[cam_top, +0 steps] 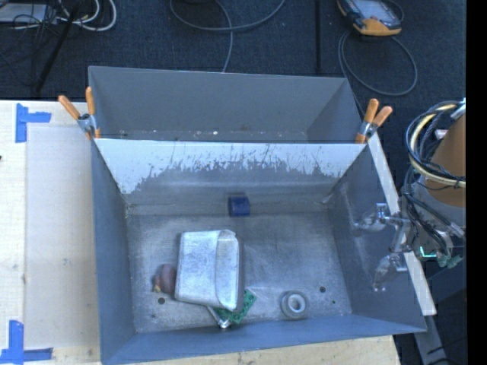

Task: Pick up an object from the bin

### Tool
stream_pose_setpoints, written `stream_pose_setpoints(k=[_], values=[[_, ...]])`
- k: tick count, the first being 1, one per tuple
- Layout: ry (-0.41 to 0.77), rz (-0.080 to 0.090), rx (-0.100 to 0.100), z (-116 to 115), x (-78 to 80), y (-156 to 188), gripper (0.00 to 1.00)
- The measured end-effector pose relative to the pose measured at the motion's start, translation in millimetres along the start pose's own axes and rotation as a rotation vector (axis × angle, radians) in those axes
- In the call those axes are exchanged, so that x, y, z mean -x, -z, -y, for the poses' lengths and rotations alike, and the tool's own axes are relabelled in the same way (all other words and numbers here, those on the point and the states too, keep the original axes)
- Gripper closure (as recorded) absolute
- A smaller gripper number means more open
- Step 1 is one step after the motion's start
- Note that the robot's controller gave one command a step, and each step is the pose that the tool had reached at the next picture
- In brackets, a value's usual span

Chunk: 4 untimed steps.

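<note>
My gripper [379, 245] hangs over the bin's right sloping wall, open, with nothing between its two metal fingers [374, 220]. Closest to it, a small grey ring-shaped roll [294, 304] lies on the bin floor near the front, down and to the left of the fingers. A flat silvery pouch [207, 268] lies left of centre. A green scrap [243, 308] pokes out under the pouch's lower right corner. A small blue block [239, 205] sits at the back of the floor.
A small pinkish-brown lump [162, 278] lies against the pouch's left edge. The arm with its looped cables stands outside the bin's right rim. The bin's walls slope steeply on all sides.
</note>
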State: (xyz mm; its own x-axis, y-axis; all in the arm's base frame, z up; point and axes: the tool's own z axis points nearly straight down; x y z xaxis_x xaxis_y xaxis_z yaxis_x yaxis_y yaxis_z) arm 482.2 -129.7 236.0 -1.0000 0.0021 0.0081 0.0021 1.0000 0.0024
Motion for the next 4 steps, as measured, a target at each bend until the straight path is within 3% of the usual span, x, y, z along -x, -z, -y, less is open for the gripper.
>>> stream_pose_setpoints(k=[1, 2, 3, 4], values=[[0.262, 0.0, 0.0, -30.0, -13.5, -94.2, 0.0], [0.364, 0.02, -0.004, -91.6, -2.8, -155.4, 0.0], [0.364, 0.009, -0.003, -89.9, -5.6, -154.8, 1.0], [0.67, 0.013, -0.006, -120.3, -1.4, 14.4, 1.0]])
